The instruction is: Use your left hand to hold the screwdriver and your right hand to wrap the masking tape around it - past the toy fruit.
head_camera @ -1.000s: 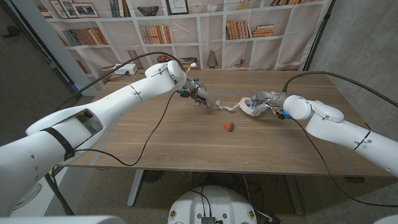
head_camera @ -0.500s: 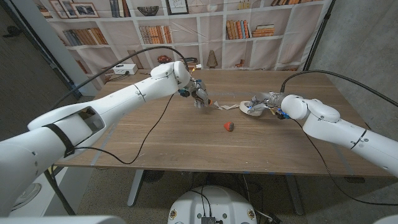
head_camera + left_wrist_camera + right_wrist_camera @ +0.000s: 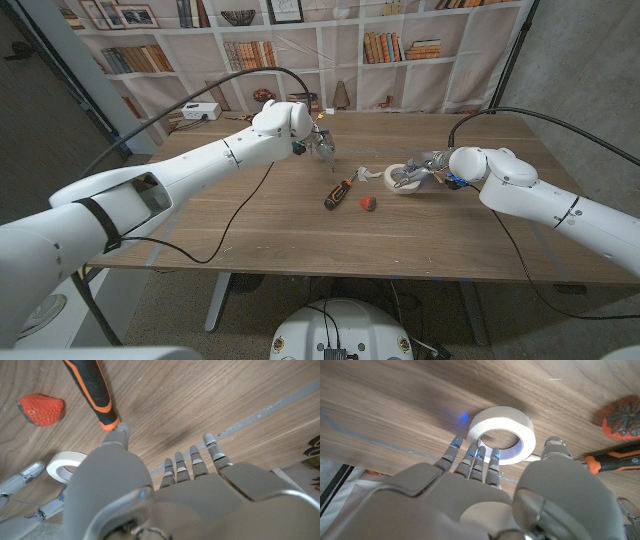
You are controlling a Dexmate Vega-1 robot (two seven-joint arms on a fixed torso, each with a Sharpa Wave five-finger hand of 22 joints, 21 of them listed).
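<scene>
Screwdriver (image 3: 339,192), with black and orange handle, is seen lying free on the wooden table (image 3: 250,225), just left of the toy strawberry (image 3: 368,203); a strip of tape runs from its shaft toward the masking tape roll (image 3: 405,180). Behind the table, a backdrop printed with bookshelves (image 3: 300,50) is hung. At the left, the left hand (image 3: 318,146) is raised over the table beyond the screwdriver, its fingers (image 3: 192,462) loosely extended and holding nothing; the thumb tip is seen near the handle's end in the left wrist view. At the right, the right hand (image 3: 425,168) is held low at the roll, fingers (image 3: 472,457) spread over its rim; whether the roll is gripped cannot be told.
</scene>
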